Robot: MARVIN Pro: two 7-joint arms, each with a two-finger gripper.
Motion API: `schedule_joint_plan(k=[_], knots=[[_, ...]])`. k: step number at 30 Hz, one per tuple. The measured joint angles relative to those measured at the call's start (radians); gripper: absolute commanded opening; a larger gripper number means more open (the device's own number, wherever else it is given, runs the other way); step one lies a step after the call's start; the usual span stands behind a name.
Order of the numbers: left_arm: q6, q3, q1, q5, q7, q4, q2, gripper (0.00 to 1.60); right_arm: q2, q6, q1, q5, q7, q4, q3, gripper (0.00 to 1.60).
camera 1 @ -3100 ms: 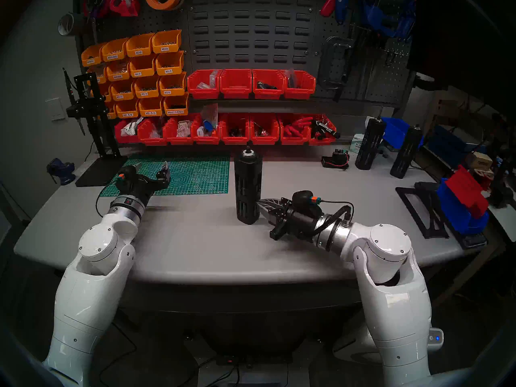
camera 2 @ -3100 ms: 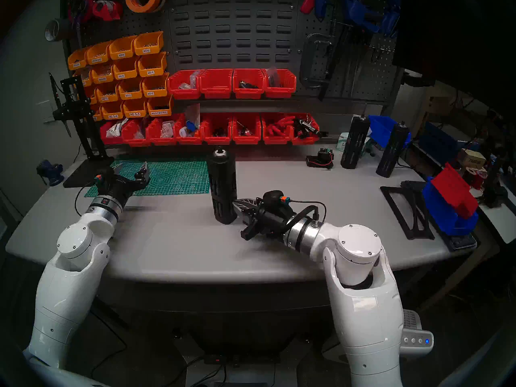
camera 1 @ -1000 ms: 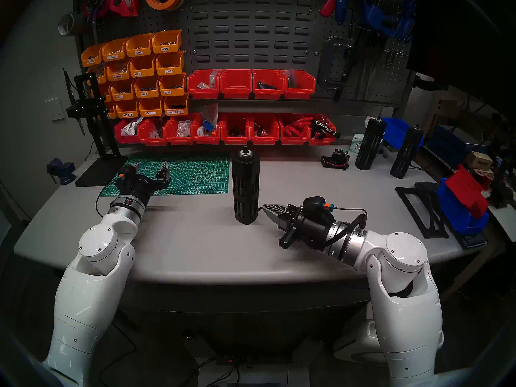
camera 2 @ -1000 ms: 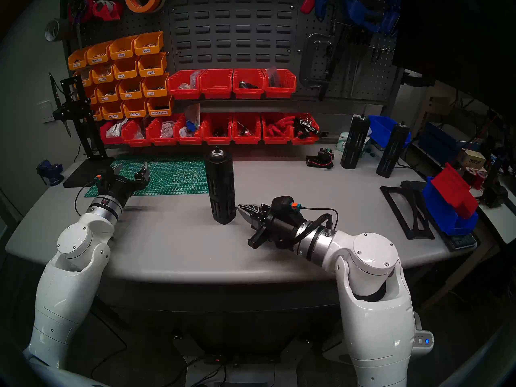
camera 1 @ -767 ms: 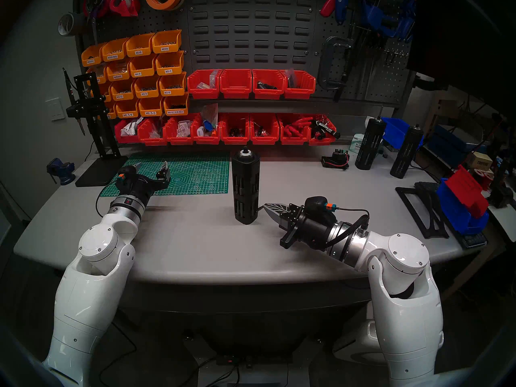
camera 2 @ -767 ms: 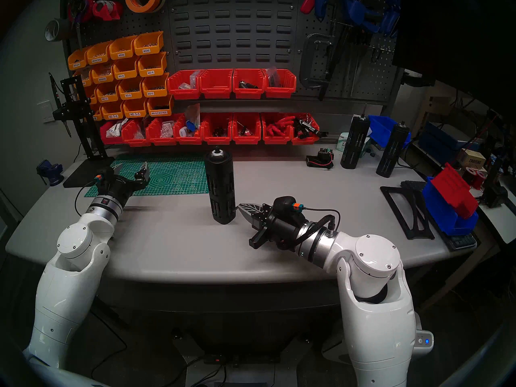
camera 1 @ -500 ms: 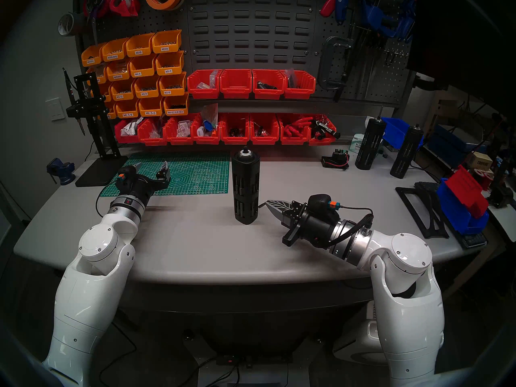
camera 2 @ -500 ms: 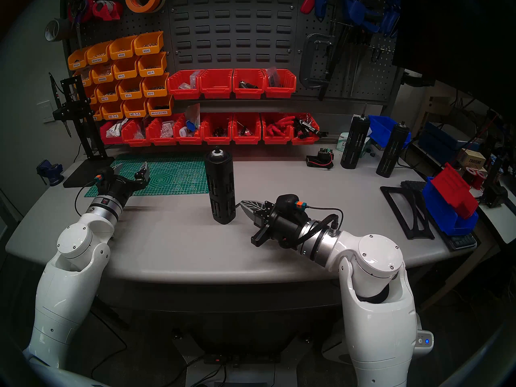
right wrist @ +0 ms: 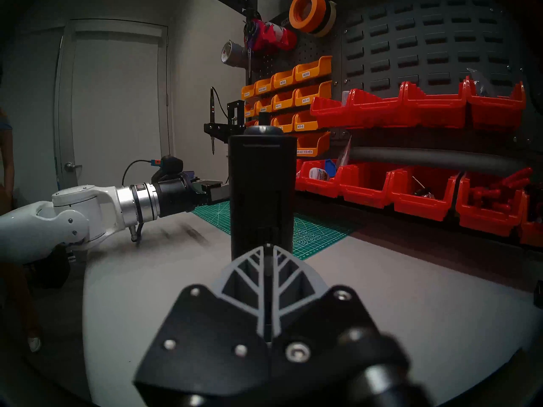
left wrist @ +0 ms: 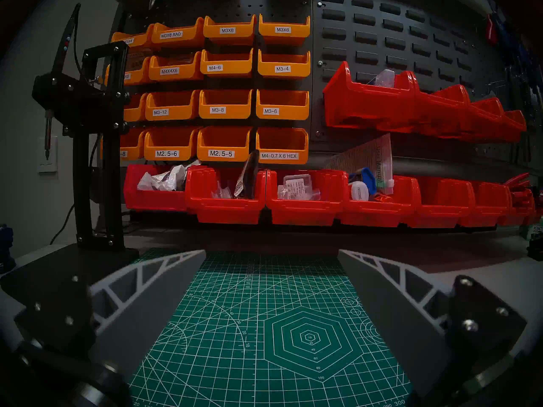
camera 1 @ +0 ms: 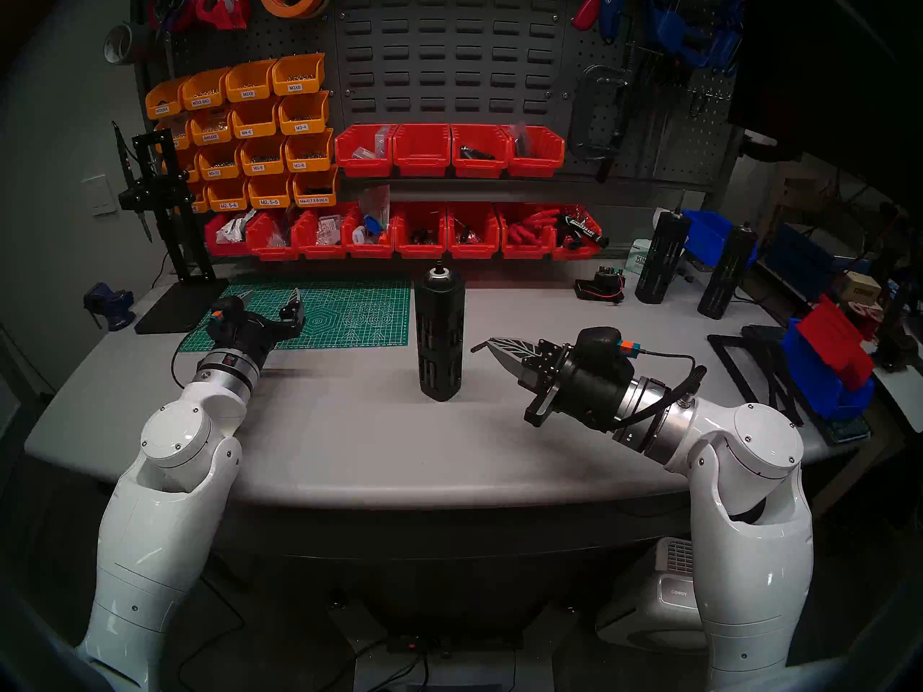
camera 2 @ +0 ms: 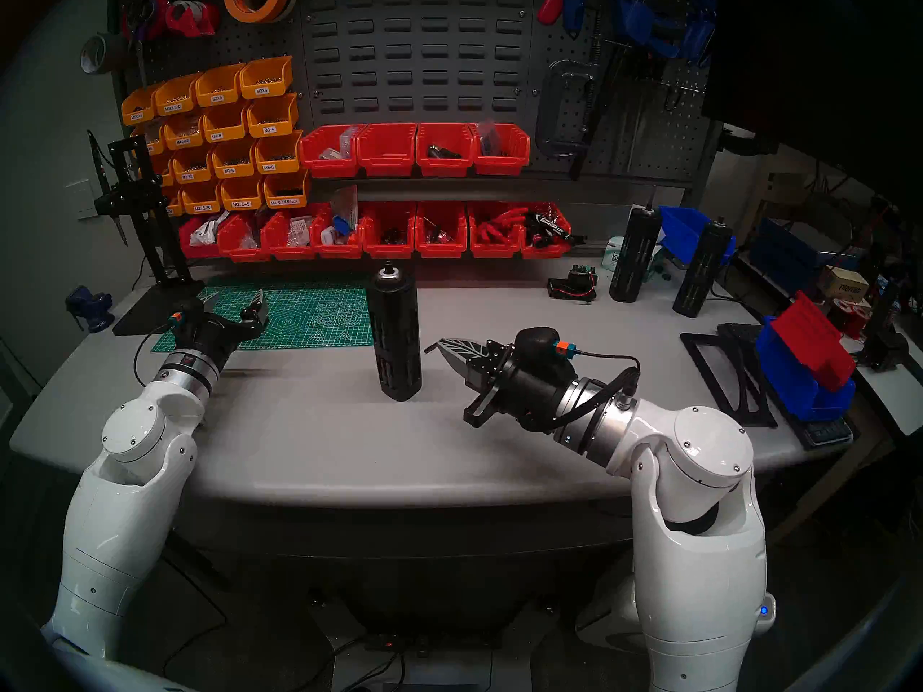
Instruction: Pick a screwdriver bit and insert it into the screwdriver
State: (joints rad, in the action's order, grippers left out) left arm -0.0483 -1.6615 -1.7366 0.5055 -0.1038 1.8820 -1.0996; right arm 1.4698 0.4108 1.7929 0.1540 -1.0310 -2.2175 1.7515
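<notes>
Mid-table (camera 1: 349,441), grey top: screwdriver (camera 1: 439,334) upright, just right of green cutting mat (camera 1: 344,309), silver-ringed socket at top. Right of it, apart and raised off the surface: right gripper (camera 1: 492,345), level, aimed at the cylinder, fingers (right wrist: 258,277) pressed together on a thin dark rod, probably the screwdriver bit (camera 1: 478,347); only a short tip pokes out, detail too small to confirm. Over the mat's near left corner: left gripper (camera 1: 272,299), fingers (left wrist: 164,283) spread wide, nothing between. Behind, along the back wall: red bins (camera 1: 449,151).
</notes>
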Motion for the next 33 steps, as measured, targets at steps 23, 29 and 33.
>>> schedule_joint_plan(k=[23,29,33], knots=[[-0.001,0.000,0.000,0.000,0.000,0.000,0.000,1.60,-0.110,0.229,-0.145,0.120,-0.157,-0.106,0.160,0.00],[-0.001,0.000,0.000,0.000,0.000,0.000,0.000,1.60,-0.179,0.291,-0.205,0.154,-0.109,-0.112,0.176,0.00],[-0.001,0.000,0.000,0.000,0.000,0.000,0.000,1.60,-0.224,0.321,-0.241,0.183,-0.078,-0.111,0.175,0.00]])
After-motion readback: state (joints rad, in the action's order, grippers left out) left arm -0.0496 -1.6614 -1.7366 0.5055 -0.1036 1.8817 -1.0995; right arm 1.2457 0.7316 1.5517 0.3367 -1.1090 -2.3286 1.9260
